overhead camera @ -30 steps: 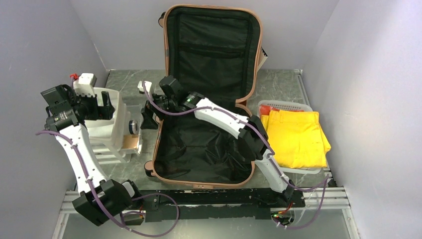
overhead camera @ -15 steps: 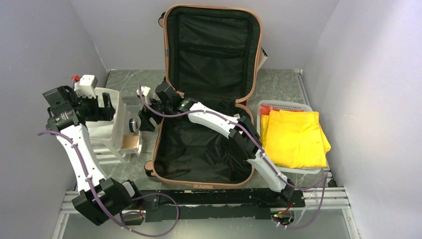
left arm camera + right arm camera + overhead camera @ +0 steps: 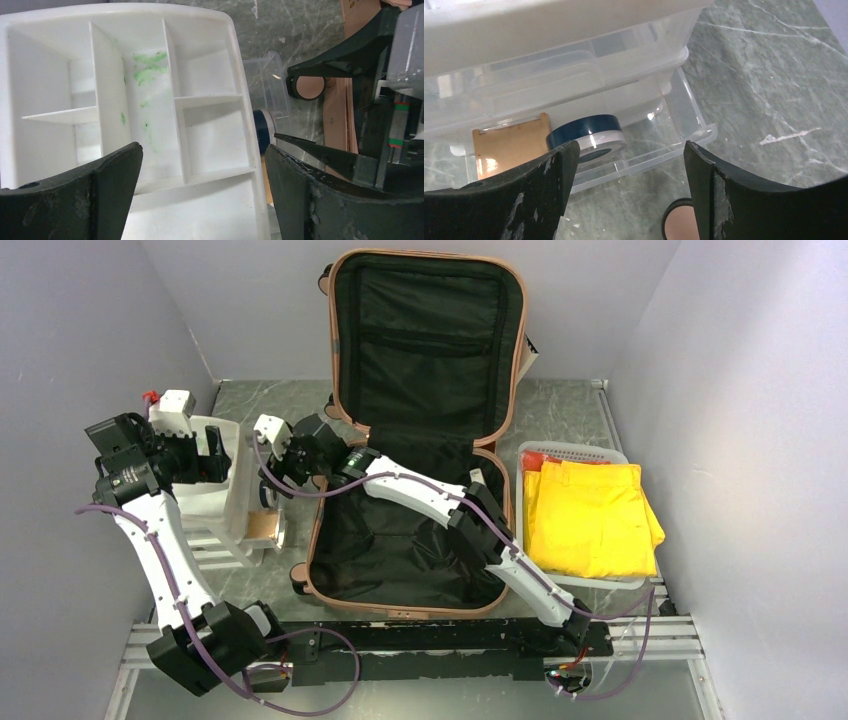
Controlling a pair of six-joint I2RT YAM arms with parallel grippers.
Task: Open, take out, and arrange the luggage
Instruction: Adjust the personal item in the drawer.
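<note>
I see the luggage (image 3: 425, 350) in the middle of the overhead frame. It lies open on the grey marbled table (image 3: 560, 410), with the lid standing upright against the back wall, the black lining facing me, and the salmon-pink rim around both halves. The right arm reaches across the lower shell toward the left. Its right gripper (image 3: 630, 150) hangs released just off the suitcase's left edge, jaws wide apart with nothing between them. In the wrist view it looks down on a stack of clear plastic bins (image 3: 624, 80), with a blue-lidded jar (image 3: 586, 131) and a thin wooden piece (image 3: 509, 145) inside the lowest one. A round black-rimmed disc with a pinkish face (image 3: 681, 225) sits at the bottom edge of that frame. At the left of the overhead frame, the left gripper (image 3: 202, 155) is also released, fingers spread and empty. It hovers over a white divided tray (image 3: 112, 100) with green smears in its middle compartment. At the right of the overhead frame, beside the suitcase, a white basket (image 3: 570, 450) holds a folded yellow garment (image 3: 595, 515).
</note>
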